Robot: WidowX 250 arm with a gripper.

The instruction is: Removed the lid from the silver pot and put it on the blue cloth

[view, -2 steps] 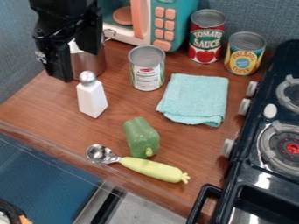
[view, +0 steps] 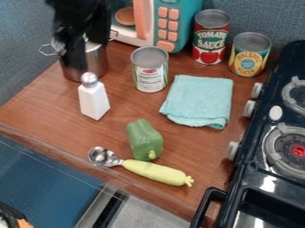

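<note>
Silver pot (view: 95, 63) upright, blue cloth (view: 199, 100) folded on wooden counter (view: 53, 109)

Near my matt, dark end effector (view: 76, 51), I see the pot (view: 96, 62) in shiny, smooth metal. The cloth (view: 199, 100) has a rough, terry-like weave. Under them, the worktop (view: 44, 109) shows wood grain with a faint sheen. The cans (view: 150, 57) have bare metal tops and smooth labels (view: 150, 78) that look like paper. The pepper (view: 143, 137) looks like smooth plastic, the spoon (view: 102, 155) is polished metal, and the stove (view: 269, 182) is glossy.
</note>
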